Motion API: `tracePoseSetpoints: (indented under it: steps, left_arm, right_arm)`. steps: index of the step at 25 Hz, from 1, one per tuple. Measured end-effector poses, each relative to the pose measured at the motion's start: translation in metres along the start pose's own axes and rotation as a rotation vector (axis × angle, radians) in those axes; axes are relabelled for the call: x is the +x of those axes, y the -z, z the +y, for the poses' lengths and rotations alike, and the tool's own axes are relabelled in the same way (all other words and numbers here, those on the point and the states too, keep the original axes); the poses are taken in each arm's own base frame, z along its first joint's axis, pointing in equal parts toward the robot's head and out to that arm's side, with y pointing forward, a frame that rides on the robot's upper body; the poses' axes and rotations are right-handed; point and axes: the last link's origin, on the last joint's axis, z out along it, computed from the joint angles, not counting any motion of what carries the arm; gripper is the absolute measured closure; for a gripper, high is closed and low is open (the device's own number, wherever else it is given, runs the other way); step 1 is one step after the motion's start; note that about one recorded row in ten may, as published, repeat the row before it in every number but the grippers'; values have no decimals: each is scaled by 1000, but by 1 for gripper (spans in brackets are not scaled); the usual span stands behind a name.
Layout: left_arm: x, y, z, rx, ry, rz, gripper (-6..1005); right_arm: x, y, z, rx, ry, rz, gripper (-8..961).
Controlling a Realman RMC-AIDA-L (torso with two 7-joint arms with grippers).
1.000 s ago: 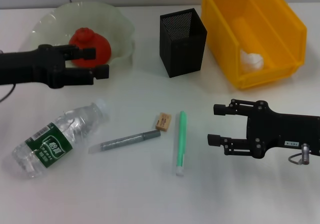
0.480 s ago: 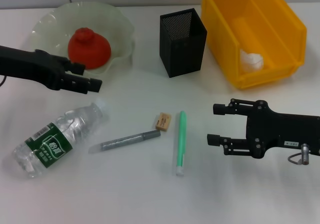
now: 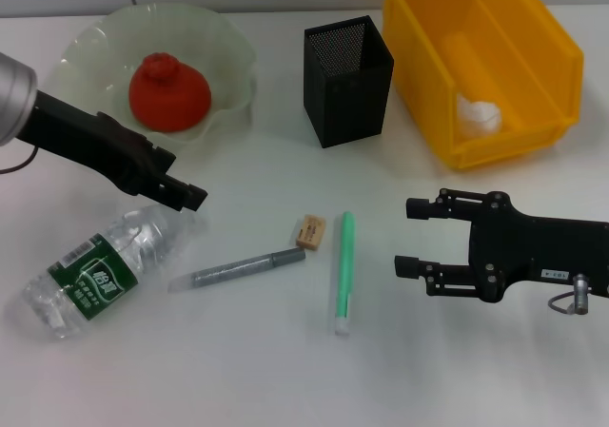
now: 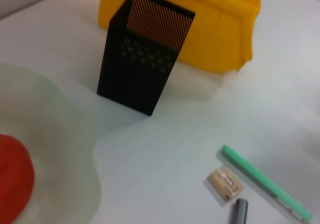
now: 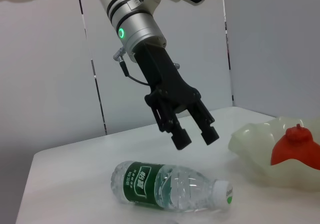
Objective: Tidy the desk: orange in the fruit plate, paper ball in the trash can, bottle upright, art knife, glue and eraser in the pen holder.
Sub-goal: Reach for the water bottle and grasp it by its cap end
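Sitting in fruit plate (image 3: 228,61), orange (image 3: 169,89), paper ball (image 3: 479,114) (white) in trash can (image 3: 547,51)

A lab or office test room is suggested: a plain white counter (image 3: 285,379) fills the frame, grey partition panels (image 5: 160,54) with thin seams are seen behind it in the right wrist view, and stationery is laid out beside a mesh holder (image 3: 348,80).
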Motion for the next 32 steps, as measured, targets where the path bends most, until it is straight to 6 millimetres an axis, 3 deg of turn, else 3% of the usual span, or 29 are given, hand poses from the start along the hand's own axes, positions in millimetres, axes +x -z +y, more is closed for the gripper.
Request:
tracePoseSetpoints:
  steps: [17,32]
  left_arm:
    - [18,-26,4,88,-57,-150,201]
    - [8,-51,-8,151,-48,-197,202]
  right_arm:
    - [0,0,0,2,-4,-2,217]
    - [1,1,0,7,2,-8,218]
